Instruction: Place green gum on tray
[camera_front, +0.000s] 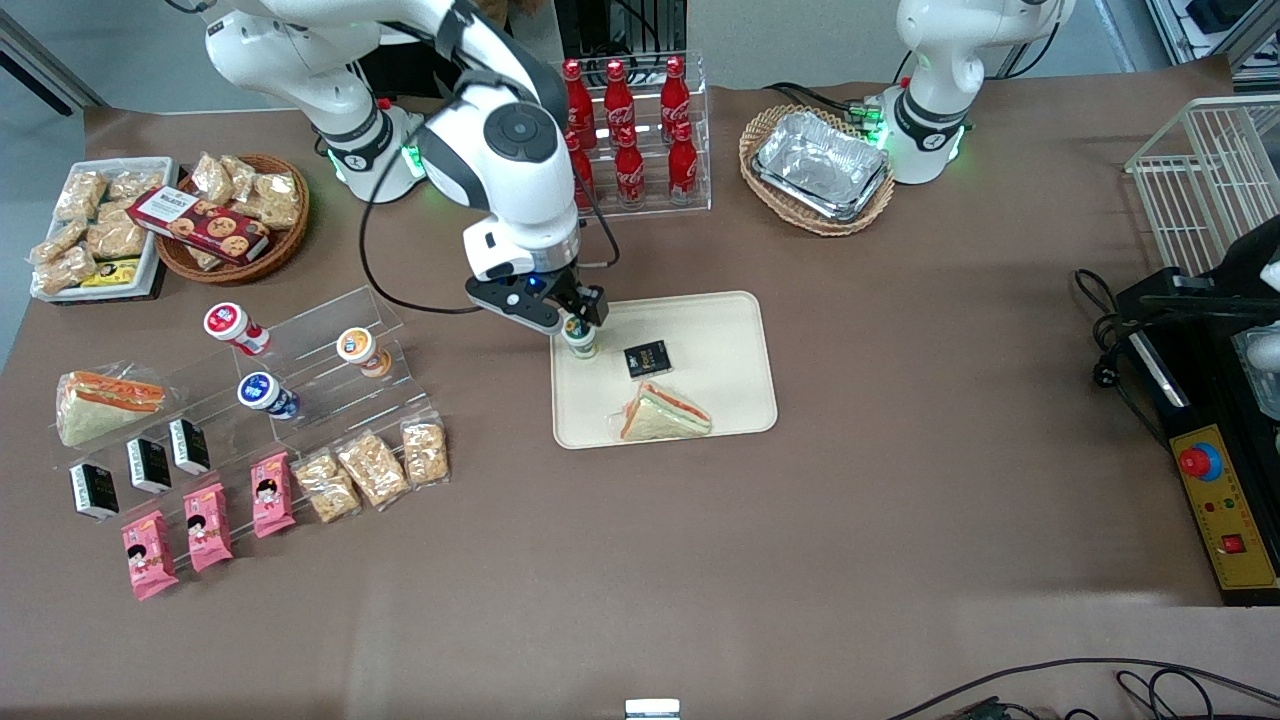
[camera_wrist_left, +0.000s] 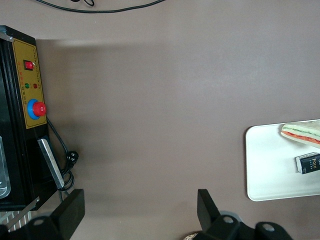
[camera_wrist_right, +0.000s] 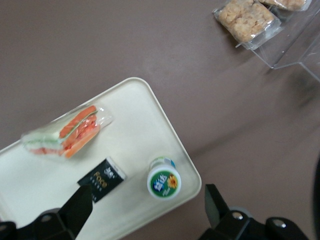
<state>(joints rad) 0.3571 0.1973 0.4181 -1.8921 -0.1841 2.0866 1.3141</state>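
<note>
The green gum (camera_wrist_right: 164, 182), a small canister with a white lid marked green, stands upright on the cream tray (camera_wrist_right: 150, 125) near one corner. In the front view the gum (camera_front: 581, 340) stands at the tray's (camera_front: 730, 330) edge toward the working arm's end. My gripper (camera_front: 577, 318) hangs well above the gum with its fingers (camera_wrist_right: 215, 205) spread wide and clear of it. It holds nothing.
A wrapped sandwich (camera_front: 664, 413) and a small black box (camera_front: 647, 359) lie on the tray. Clear stepped racks hold an orange-lidded canister (camera_front: 361, 350), a blue-lidded one (camera_front: 266, 393), a red-lidded one (camera_front: 232, 326) and snack packs (camera_front: 372, 468). A cola bottle rack (camera_front: 630, 130) and a basket of foil trays (camera_front: 820, 165) stand farther away.
</note>
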